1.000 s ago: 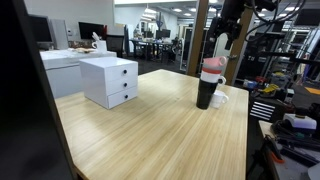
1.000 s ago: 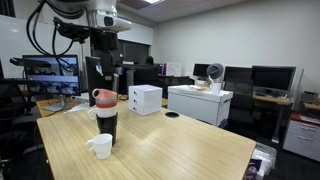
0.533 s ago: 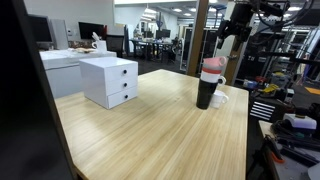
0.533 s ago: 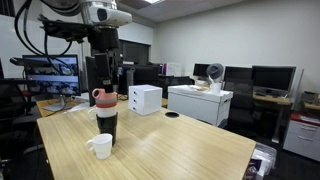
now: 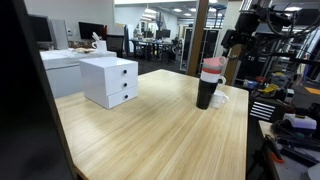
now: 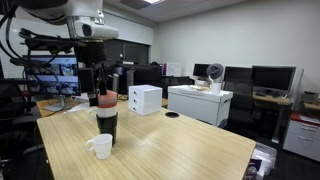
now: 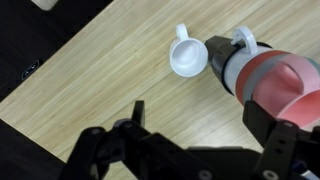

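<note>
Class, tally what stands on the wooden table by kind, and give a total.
White drawer unit: 1
Black bottle with pink top: 1
White cup: 2
Total: 4
The white loop beside the bottle in the wrist view is the handle of a second white cup, stacked in the bottle.

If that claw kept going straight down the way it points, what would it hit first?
Probably the claw meets the bare wooden table beside the pink-lidded tumbler, though it might clip that lid; depth is unclear.
</note>
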Controlling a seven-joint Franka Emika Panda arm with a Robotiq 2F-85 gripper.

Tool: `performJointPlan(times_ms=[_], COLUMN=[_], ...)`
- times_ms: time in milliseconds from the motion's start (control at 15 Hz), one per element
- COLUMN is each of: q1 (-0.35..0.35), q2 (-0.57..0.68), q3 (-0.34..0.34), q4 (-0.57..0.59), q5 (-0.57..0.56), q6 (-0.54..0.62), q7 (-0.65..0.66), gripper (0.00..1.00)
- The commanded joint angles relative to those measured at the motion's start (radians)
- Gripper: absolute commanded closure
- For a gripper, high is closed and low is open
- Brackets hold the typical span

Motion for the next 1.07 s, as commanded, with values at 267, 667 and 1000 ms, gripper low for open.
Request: performJointPlan(times_ms=[267,667,1000], q1=[-0.038,-0.080,-0.076], q2=[-0.009,0.042,0.088], q3=[-0.052,-0.116,-0.125], q4=[-0.102,-0.122,-0.118], q5=[0.023,0.011,0.016], q6=[0.044,0.052,0.086], q7=[-0.116,-0.210,-0.230], gripper=[0.00,0.00,0.00])
